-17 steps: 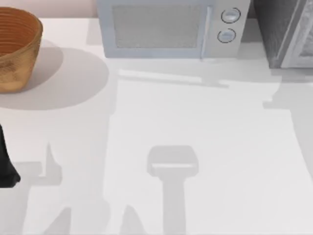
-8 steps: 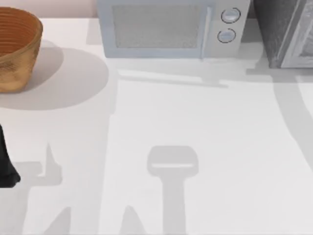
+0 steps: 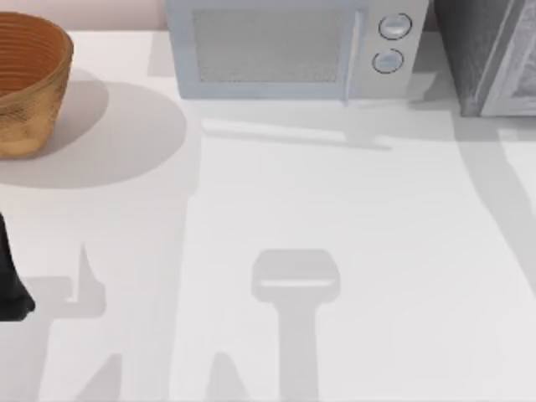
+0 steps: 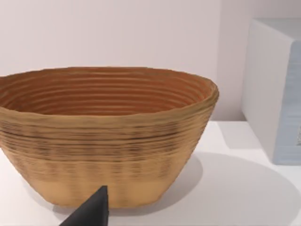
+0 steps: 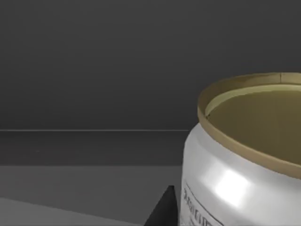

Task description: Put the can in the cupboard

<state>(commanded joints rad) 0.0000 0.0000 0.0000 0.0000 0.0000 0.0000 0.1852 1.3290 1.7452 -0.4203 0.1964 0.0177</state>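
Note:
The can (image 5: 244,160), white with printed marks and a dull gold lid, looms close in the right wrist view. A dark fingertip (image 5: 162,207) of my right gripper lies against its side, so the gripper looks shut on it. Behind the can are dark grey cupboard walls (image 5: 94,70) and a floor. From above, the cupboard (image 3: 494,50) stands at the back right corner, with a speckled side and a pale door panel. My left arm (image 3: 10,280) is parked at the table's left edge, and one of its fingertips (image 4: 94,209) points at the basket.
A woven basket (image 3: 25,84) sits at the back left, and it also shows in the left wrist view (image 4: 103,136). A light grey microwave (image 3: 285,46) with two knobs stands at the back middle, just left of the cupboard. Arm shadows fall across the white table (image 3: 335,193).
The broad shadow on the table's right side has swung toward the cupboard and narrowed. The left arm, basket and microwave have not moved.

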